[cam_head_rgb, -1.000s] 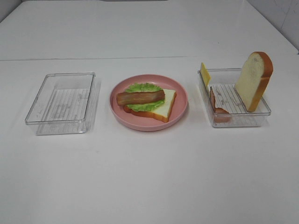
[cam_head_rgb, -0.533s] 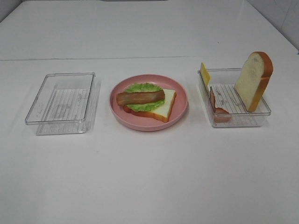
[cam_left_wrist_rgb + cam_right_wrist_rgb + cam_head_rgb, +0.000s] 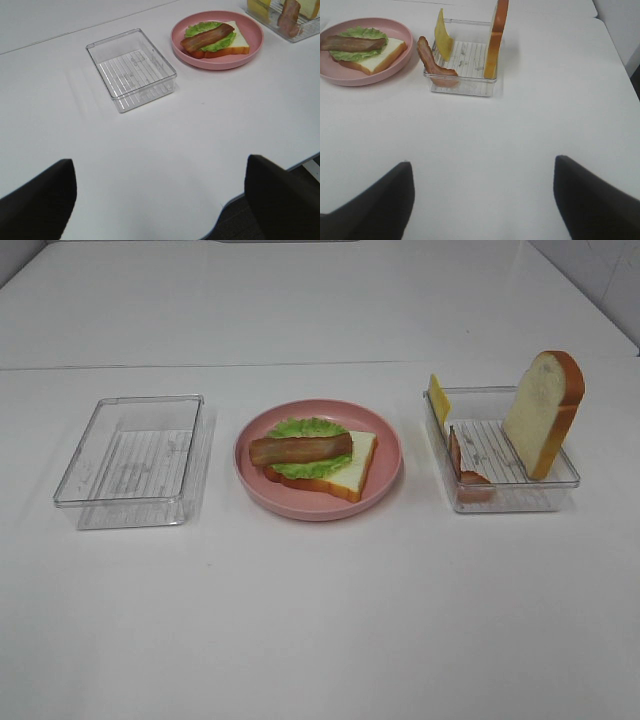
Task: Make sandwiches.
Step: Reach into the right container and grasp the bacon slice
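- Well ahead of the left fingers [image 3: 37, 200] and right fingers [image 3: 592, 200], touching neither, the sandwich [image 3: 312, 455] lies on the pink plate [image 3: 386, 480].
- Both pairs are spread wide, holding nothing.
- Only their dark ends show; the rest is cut off.

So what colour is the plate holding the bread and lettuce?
The plate is pink, clearest in the exterior high view.

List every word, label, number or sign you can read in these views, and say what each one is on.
No readable text in any view.
left tray: faint marks on its ribbed floor, too blurred to read, and they may not be lettering.
right tray: no label visible.
pink plate: plain.
sandwich stack: no print.
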